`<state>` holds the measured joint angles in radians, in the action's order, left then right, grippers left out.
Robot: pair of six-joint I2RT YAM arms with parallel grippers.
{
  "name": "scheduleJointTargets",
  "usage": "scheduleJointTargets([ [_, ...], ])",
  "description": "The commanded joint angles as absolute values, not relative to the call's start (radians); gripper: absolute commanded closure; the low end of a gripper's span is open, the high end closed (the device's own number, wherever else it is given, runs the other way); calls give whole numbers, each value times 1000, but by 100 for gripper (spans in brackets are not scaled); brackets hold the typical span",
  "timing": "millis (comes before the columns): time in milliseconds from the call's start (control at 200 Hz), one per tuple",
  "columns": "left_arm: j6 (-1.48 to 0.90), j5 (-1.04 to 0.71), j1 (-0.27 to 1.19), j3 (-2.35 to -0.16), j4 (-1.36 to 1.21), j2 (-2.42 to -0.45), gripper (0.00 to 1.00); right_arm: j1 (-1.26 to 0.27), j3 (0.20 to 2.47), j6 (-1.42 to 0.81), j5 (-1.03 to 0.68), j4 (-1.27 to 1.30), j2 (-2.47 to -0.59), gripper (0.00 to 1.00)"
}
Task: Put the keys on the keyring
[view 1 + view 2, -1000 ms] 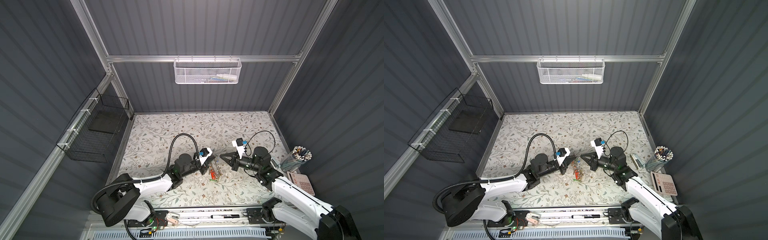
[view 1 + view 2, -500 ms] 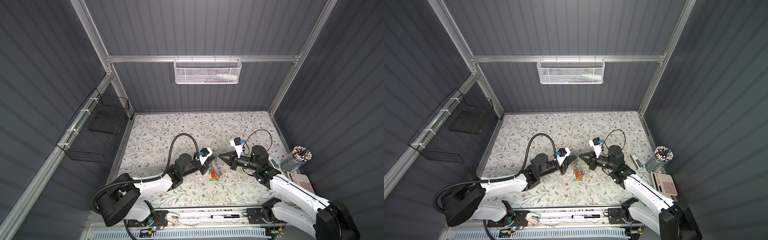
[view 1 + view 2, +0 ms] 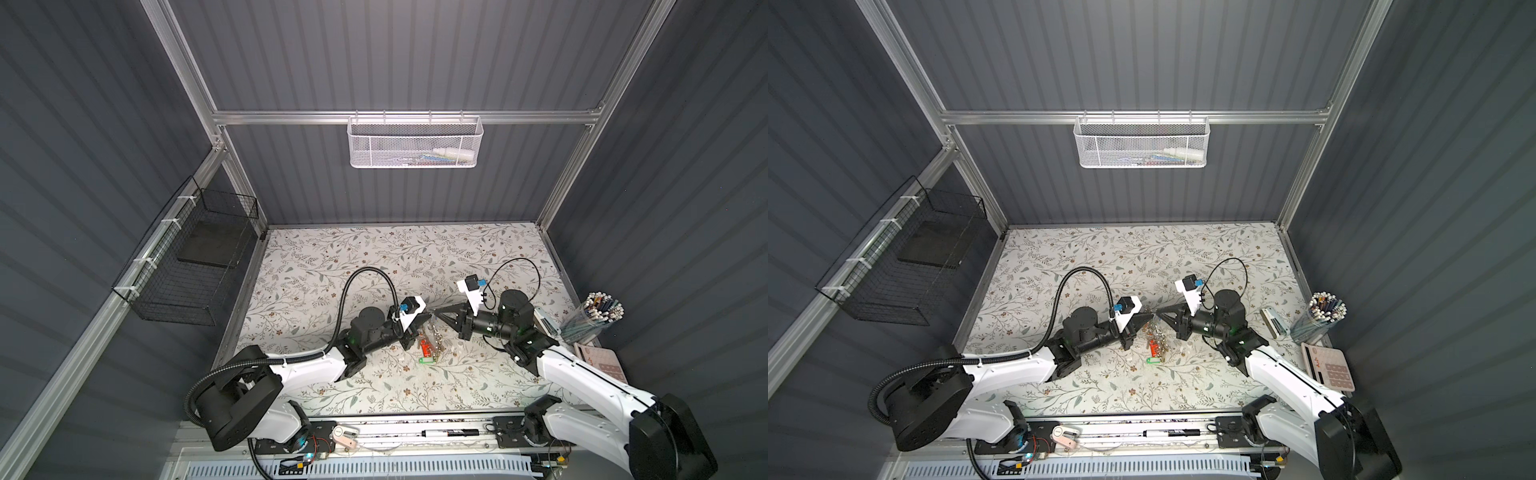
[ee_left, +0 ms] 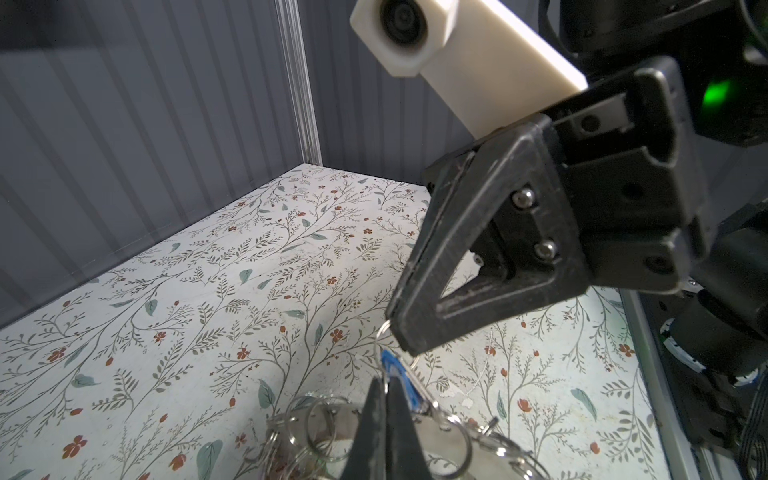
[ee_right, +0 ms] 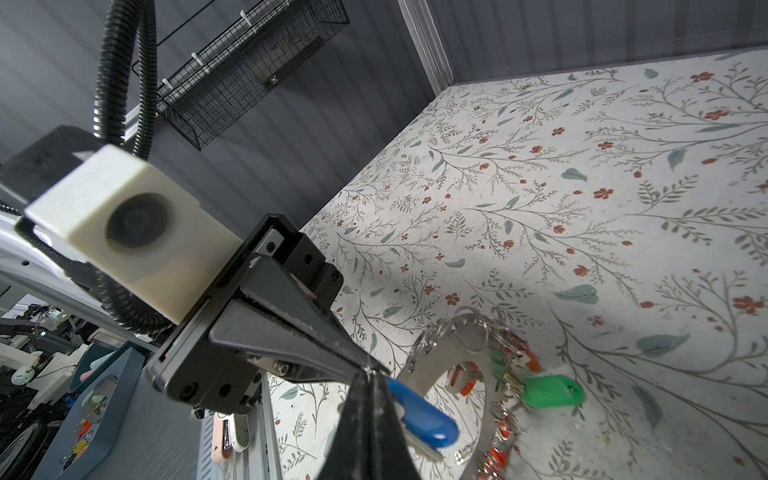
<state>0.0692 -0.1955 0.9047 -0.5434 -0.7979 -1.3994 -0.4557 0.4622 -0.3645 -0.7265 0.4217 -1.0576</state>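
Two hands meet tip to tip on one small load: the keys, silver bits w/ a long blue tag, hang in the air just above the keyring, over its rim on the side away from the robot's base. The tag's long axis slants from the pinch point down toward the keyring's grey plate, free end nearest the plate; whether it touches can't be told. The keyring hangs in the air too, its rim crowded w/ split rings, and a green tag sits on the side of it away from the pinch.

Left hand is closed, gripping thin ring wire as far as the wrist views show. Right hand is closed too, nipping the thin wire ring that tops the keys. Both are about equally near the keyring, one reaching in from its left, one from its right, tips facing.

Judgement: the next move turns on that short drop, i.e. the keys' wire ring has to go down along the tag's axis to a free spot on the keyring's rim. The right hand, holding the ring, looks better placed to steer, and the left to steady.
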Motion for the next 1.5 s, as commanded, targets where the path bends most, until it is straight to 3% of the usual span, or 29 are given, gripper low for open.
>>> scheduleJointTargets([
  [0, 58, -207, 909, -584, -838, -1399, 100, -466, 490, -347, -729, 426, -1064, 100],
  [1496, 66, -168, 908, -566, -856, -1380, 100, -457, 501, -372, -659, 377, -1112, 100],
])
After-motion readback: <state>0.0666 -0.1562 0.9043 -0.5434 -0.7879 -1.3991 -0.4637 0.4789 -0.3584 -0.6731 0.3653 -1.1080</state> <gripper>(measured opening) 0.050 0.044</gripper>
